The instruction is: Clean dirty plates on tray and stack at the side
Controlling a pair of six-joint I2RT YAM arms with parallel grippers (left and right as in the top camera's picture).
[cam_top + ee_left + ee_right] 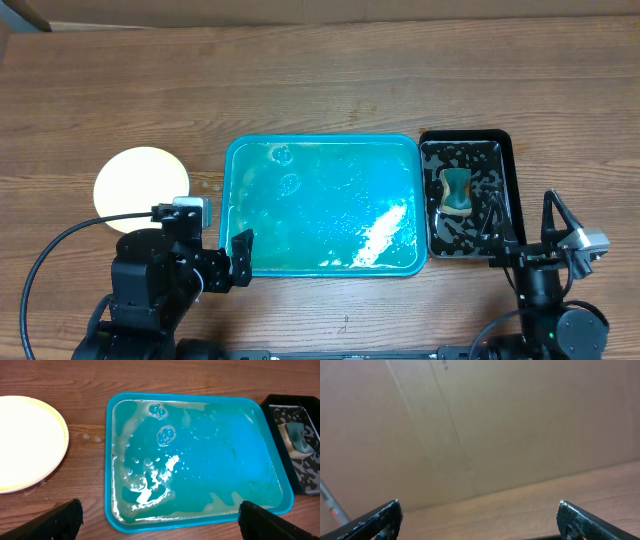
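On wood-grain table (320,80), glossy wet teal tray (330,195), round plate (141,180) beside; L gripper (160,505), R gripper (479,505) spread.

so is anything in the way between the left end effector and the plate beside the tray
Nothing visible. The plate lies on the table left of the tray, apart from its rim. The open left end effector hovers near the tray's front-left corner, only bare table between them.

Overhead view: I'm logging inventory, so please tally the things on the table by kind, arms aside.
Pale yellow round plate: 1 visible (any beneath it are hidden)
Teal rectangular plastic tray: 1
Black rectangular tub: 1
Teal-and-yellow sponge: 1
Total: 4
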